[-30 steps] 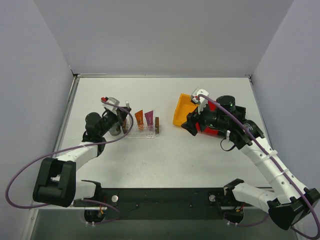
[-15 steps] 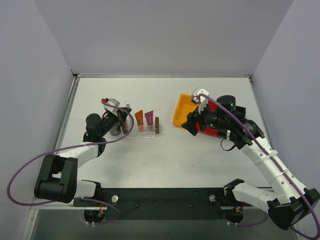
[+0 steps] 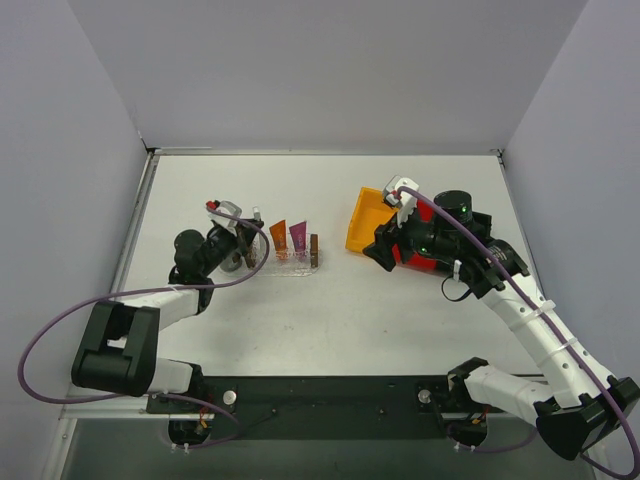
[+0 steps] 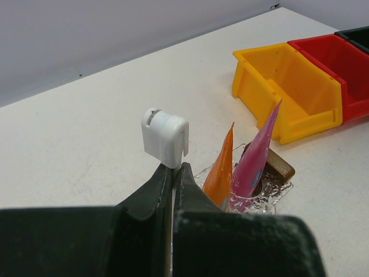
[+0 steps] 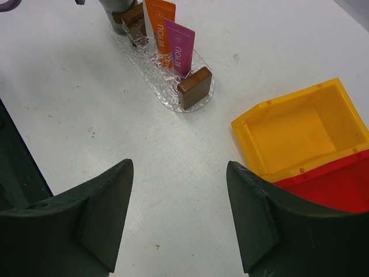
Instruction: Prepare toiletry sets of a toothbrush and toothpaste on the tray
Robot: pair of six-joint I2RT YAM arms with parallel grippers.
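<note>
tray [image 5: 155, 81]: clear knobbly plastic, brown wooden end blocks [image 5: 194, 88]. toothbrush [image 4: 166, 137]: smooth white plastic. orange bin [image 5: 300, 135]: glossy plastic.

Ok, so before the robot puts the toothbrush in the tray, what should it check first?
1. Left gripper has the toothbrush pinched tight: ok.
2. Orange tube and pink tube are standing in the tray: ok.
3. Right gripper is open, holds nothing and is away from the tray: ok.
4. There is a free spot in the tray beside the tubes: cannot tell, the left gripper hides that end.
5. Toothbrush is lined up over the tray: cannot tell.
</note>
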